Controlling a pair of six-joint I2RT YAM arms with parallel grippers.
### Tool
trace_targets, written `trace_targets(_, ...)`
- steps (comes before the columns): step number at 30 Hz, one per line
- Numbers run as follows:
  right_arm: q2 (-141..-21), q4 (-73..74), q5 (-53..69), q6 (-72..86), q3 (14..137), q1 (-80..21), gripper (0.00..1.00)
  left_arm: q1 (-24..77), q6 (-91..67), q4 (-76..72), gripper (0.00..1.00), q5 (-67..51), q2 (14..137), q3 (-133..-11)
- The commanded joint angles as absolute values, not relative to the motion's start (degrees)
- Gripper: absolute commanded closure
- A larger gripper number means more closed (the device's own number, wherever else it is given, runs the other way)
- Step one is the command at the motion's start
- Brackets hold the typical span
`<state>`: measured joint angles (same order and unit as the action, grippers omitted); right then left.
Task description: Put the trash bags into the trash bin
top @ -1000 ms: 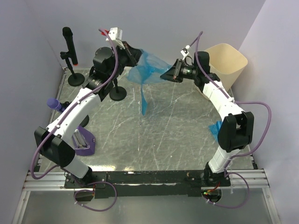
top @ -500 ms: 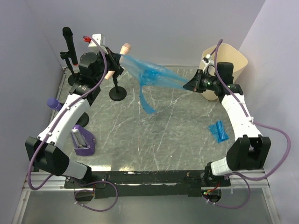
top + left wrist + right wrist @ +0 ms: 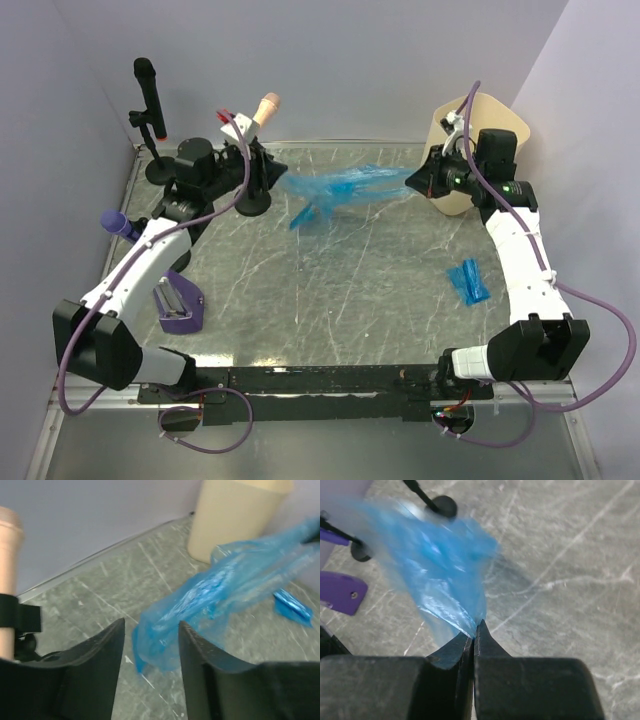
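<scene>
A blue trash bag (image 3: 345,190) hangs stretched out above the table, pinched at its right end by my right gripper (image 3: 414,181), which is shut on it (image 3: 476,625). The bag's loose left end (image 3: 165,640) droops in front of my left gripper (image 3: 150,635), whose jaws stand open and apart from the plastic. That gripper (image 3: 272,175) sits at the back left. The cream trash bin (image 3: 480,125) stands at the back right, just behind my right wrist, also seen in the left wrist view (image 3: 235,515). A second, folded blue trash bag (image 3: 468,282) lies on the table at the right.
A black microphone on a stand (image 3: 148,100) is at the back left, another round stand base (image 3: 252,203) sits by my left gripper with a beige-headed microphone (image 3: 266,104) above it. A purple microphone (image 3: 118,224) and a purple holder (image 3: 178,305) lie at the left.
My left gripper has opened and let go of the bag, whose left end has dropped. The right gripper has stayed shut on it near the bin, and the bag has sagged lower.
</scene>
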<state>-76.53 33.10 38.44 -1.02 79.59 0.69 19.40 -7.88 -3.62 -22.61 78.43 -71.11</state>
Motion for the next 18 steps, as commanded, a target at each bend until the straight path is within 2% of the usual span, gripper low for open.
trace_targets(1, -75.6, 31.9, 43.2, -1.8, 84.3, -1.4, 1.00, 20.3, 3.0, -5.2, 0.45, -33.0, 75.3, -70.2)
trace_targets(8, -76.1, 31.2, 44.1, 2.2, 85.8, -3.9, 1.00, 26.4, 7.5, -9.3, 0.31, -31.9, 75.2, -66.7)
trace_targets(10, -76.3, 30.2, 44.6, 4.2, 86.4, -4.1, 1.00, 29.9, 6.1, -12.3, 0.26, -27.4, 75.7, -64.9)
trace_targets(13, -76.3, 30.0, 43.5, 6.0, 87.6, -4.9, 1.00, 36.8, 4.7, -18.9, 0.24, -20.9, 77.6, -62.2)
trace_targets(18, -76.4, 29.0, 42.5, 8.5, 88.7, -5.1, 1.00, 42.7, 2.9, -28.3, 0.23, -12.8, 84.2, -61.6)
